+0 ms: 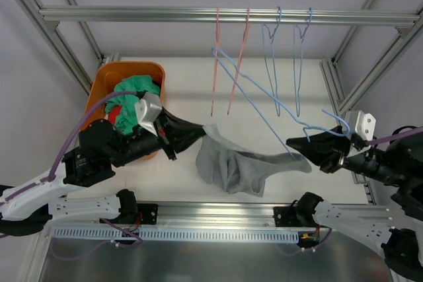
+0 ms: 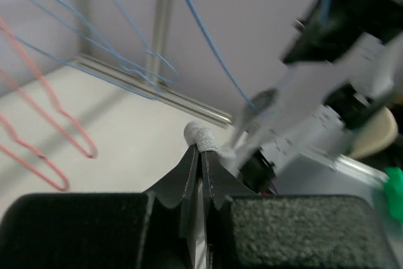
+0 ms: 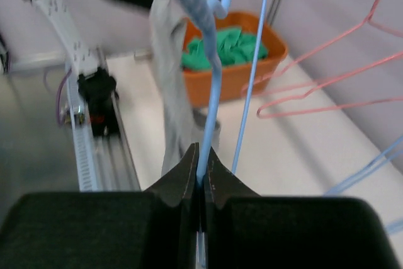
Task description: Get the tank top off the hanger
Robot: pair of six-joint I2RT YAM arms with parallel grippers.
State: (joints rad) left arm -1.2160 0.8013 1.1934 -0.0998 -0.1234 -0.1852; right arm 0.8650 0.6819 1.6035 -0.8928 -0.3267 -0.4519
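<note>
grey tank top edge is pinched tight in left gripper | blue hanger wire is clamped by right gripper | strap's draped just ahead of it

We take this, probably, for a robotics lab: bare aluminium-extrusion frame, plain white table, and 2 bolted arms, left arm and right arm.

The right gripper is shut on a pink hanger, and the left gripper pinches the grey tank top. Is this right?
Not quite: the hanger in the right gripper is blue, not pink, as the right wrist view shows. The left gripper does pinch the grey tank top.
</note>
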